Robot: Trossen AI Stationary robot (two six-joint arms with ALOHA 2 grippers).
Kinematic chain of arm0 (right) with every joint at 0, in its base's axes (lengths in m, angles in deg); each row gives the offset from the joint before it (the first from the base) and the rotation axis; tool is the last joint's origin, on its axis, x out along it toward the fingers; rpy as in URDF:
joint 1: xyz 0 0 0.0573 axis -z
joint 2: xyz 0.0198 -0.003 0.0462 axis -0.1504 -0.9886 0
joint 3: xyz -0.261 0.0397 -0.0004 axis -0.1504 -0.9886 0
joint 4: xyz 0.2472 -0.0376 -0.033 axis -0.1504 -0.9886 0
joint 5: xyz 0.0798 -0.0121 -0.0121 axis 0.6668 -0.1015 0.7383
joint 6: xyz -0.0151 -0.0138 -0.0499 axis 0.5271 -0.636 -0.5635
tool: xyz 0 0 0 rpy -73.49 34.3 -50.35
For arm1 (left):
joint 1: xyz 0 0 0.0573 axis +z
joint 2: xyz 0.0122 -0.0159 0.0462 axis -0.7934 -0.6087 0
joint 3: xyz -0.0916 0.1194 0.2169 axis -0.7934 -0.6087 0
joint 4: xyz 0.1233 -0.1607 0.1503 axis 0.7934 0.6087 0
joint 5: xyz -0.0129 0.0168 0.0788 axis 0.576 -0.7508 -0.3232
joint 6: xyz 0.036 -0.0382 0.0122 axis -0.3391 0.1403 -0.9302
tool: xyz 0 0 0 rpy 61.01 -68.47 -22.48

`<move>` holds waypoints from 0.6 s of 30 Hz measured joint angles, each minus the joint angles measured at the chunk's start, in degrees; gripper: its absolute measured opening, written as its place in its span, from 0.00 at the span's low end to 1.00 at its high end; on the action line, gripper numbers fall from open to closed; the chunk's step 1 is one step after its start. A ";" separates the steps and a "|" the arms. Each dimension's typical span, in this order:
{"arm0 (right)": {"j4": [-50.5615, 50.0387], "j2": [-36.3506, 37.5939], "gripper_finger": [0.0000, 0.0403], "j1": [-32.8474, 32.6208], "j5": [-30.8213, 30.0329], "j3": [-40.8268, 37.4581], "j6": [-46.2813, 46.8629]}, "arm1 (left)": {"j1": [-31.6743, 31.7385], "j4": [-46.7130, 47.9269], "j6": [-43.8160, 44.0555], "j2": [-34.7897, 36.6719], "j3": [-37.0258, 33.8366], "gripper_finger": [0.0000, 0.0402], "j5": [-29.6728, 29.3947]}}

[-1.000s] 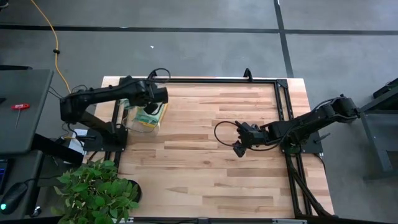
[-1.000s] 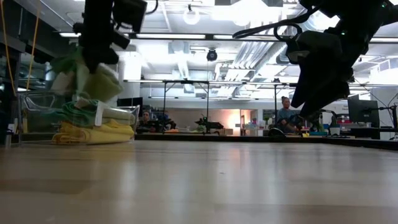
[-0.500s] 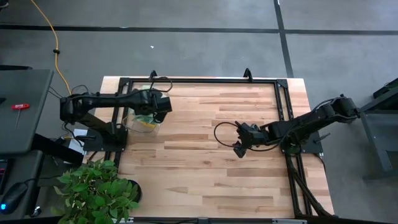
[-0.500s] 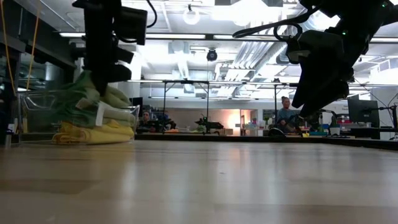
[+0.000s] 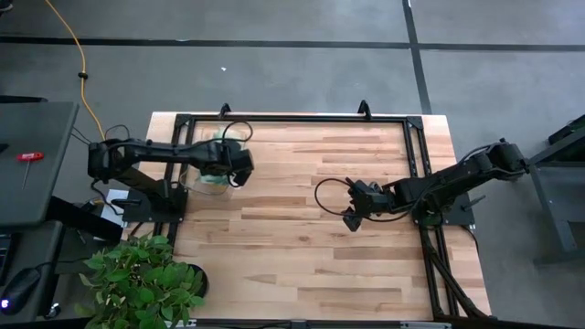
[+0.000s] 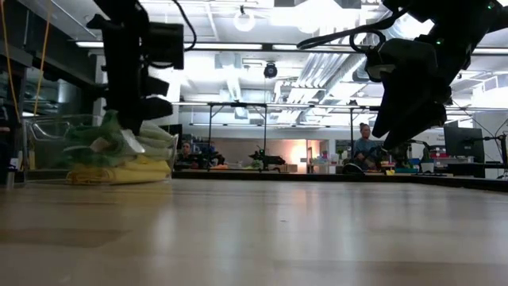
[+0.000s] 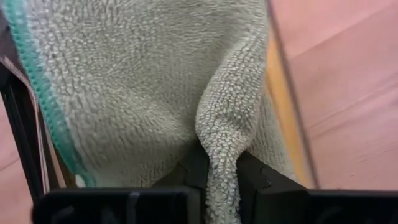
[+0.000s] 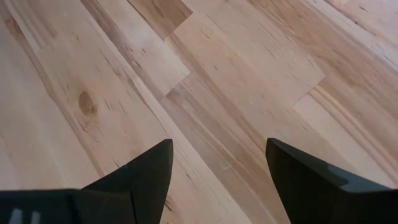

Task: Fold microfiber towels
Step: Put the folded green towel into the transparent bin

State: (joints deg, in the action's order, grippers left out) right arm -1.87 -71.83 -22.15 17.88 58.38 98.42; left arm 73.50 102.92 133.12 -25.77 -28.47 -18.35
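1. Nearest, at the table's near left corner, a leafy green plant (image 5: 142, 279) spreads over the edge of the wooden table (image 5: 302, 247).
2. Farther in, at the middle right of the table, the right gripper (image 5: 351, 206) hangs above bare wood. Its jaws are spread wide, with nothing between them; the right wrist view shows only planks between the two dark fingers (image 8: 146, 174).
3. Farther still, at the far left, a clear bin (image 6: 48, 131) holds the microfiber towels (image 6: 119, 168): yellow folds at the bottom, sage green ones on top.
4. The left gripper (image 5: 219, 168) is down over that bin. In the left wrist view its jaws pinch a ridge of a sage green towel (image 7: 137, 81), whose teal-stitched hem runs along one side.
5. Beyond the table, in the low view, a person (image 6: 363, 143) sits among workbenches in the room.
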 joint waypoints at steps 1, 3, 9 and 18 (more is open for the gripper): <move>0.00 0.00 0.62 0.00 0.00 0.00 0.16 | 0.00 0.02 0.65 0.00 -0.62 0.08 0.00; 0.00 0.00 0.62 0.00 -0.20 0.00 0.42 | -0.01 0.02 1.49 0.00 -1.40 0.12 0.00; 0.13 0.00 0.62 0.00 -0.47 0.00 0.44 | 0.02 -1.45 1.65 0.13 -1.55 0.30 0.08; 0.15 0.00 0.62 0.00 -0.44 0.00 1.06 | 0.48 0.79 -3.41 1.44 0.70 0.54 1.59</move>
State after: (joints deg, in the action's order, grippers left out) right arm -1.72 -71.83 -22.15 17.43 58.38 99.47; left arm 73.98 103.71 129.71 -24.34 -27.77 -16.75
